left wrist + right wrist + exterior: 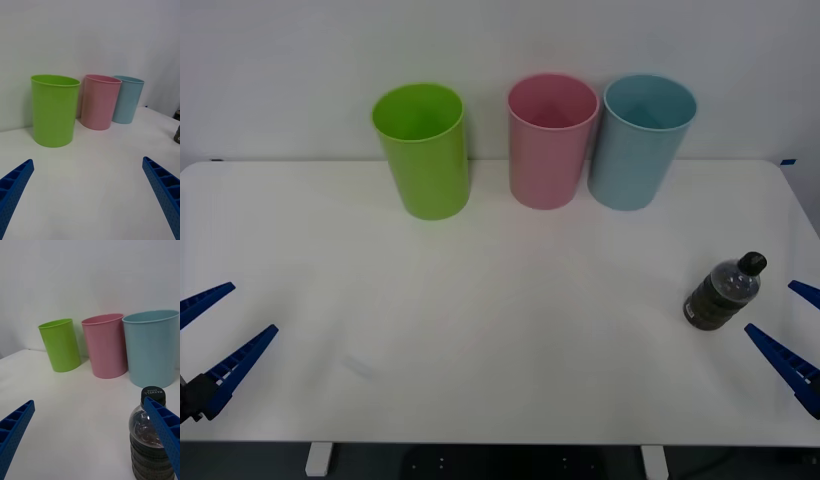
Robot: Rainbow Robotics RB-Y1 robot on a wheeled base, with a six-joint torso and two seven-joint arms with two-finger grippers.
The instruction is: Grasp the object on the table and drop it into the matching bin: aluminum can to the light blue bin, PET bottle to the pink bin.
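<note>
PET bottle (722, 293) upright, table's (510, 320) right | pink bin (551, 140) beside light blue bin (639, 142)

Right gripper (90, 438) fingers spread wide, one blue ribbed finger at each lower corner. Bottle (150, 444) stands upright on the white table (75, 405) at about 5 o'clock, black cap on, dark ribbed lower body; one blue finger (165, 429) overlaps its cap and shoulder, contact unclear. Beyond it, three bins in a row against a pale wall: blue bin (152, 347) at 2 o'clock, nearest; pink bin (104, 345) just beside it, near 12 o'clock; green bin (60, 344) at 10 o'clock, a little apart.
</note>
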